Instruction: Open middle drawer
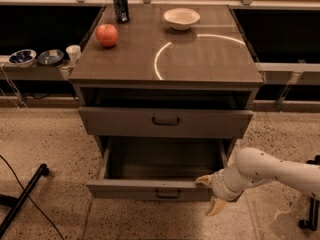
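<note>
The middle drawer (145,189) is a grey shallow-fronted drawer with a small dark bar handle (167,194). It stands pulled far out of the cabinet (165,59), and its inside looks empty. My gripper (210,194) is at the right end of the drawer's front, on a white arm (270,174) coming in from the right. Its fingers are spread: one fingertip (204,180) rests at the front's top rim, the other points down below the front. The top drawer (125,121) is slightly out. The lowest drawer is hidden under the middle one.
On the cabinet top are a red apple (107,35), a dark can (120,5) and a white bowl (181,18). Small bowls and a cup (73,53) sit on a shelf at the left. A black stand leg (22,199) lies on the floor at the left.
</note>
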You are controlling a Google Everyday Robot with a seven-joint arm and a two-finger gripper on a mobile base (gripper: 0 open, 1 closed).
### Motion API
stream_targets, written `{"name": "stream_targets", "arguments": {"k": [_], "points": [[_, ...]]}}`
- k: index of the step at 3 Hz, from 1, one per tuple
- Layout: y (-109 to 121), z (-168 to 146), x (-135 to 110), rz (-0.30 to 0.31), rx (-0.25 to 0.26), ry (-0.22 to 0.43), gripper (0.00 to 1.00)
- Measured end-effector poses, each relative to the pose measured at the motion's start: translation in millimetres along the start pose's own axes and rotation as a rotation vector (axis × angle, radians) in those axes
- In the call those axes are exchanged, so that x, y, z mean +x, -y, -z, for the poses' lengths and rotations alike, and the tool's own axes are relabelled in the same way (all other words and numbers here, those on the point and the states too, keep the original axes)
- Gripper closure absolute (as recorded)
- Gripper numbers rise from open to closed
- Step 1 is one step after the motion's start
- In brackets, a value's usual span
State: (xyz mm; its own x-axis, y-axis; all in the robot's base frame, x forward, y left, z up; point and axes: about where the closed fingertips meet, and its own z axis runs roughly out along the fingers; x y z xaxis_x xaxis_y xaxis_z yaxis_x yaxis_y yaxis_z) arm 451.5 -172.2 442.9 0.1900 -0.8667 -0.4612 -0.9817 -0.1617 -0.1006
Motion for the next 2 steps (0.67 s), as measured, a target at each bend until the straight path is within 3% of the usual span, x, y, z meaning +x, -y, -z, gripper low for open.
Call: {"name": "stream_targets", "arguments": {"k": [1, 2], "points": [[2, 9, -8, 0.022, 0.016, -0.007, 0.33], [26, 34, -7, 0.034, 0.091, -0.025, 0.36]]}}
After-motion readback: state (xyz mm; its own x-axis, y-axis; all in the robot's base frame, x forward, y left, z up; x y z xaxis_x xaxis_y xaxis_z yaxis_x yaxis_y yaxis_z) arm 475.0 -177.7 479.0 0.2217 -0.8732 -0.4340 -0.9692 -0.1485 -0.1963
